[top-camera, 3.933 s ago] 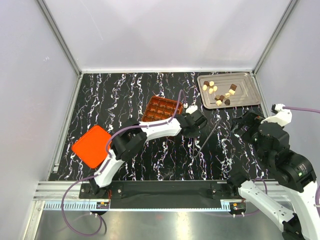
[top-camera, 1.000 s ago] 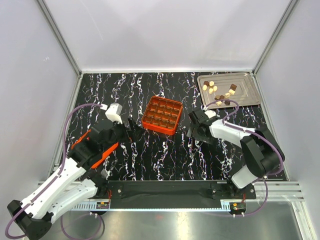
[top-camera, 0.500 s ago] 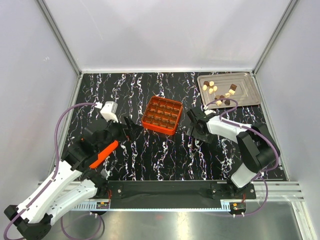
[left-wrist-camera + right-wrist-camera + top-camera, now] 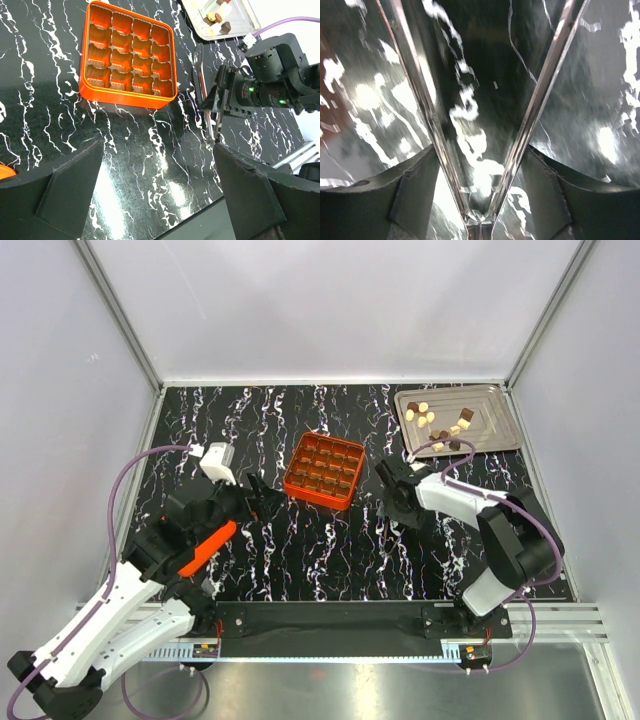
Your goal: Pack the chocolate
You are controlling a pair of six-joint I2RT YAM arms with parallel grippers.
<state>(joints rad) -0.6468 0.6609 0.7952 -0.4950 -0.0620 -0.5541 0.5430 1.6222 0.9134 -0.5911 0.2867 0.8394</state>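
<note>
The chocolate (image 4: 440, 425), cream and dark pieces, lies on the silver tray (image 4: 495, 425) at the back right, and also shows in the left wrist view as chocolate (image 4: 215, 17) on the tray (image 4: 241, 15). The orange grid box (image 4: 325, 470) (image 4: 127, 55) stands mid-table, its cells looking empty. My right gripper (image 4: 393, 502) (image 4: 480, 195) sits low to the box's right, part open around thin metal tongs (image 4: 415, 85) (image 4: 200, 80), one finger against each blade. The tongs' tips are spread, with nothing between them. My left gripper (image 4: 265, 498) (image 4: 157, 200) hangs open to the box's left, holding nothing.
An orange lid (image 4: 205, 545) lies at the left, mostly hidden under my left arm. The frame's walls close in the table on three sides.
My right gripper's fingers have closed in on the tongs and it has come down a long way. My left arm swung up and over to the box's left, then stopped.
</note>
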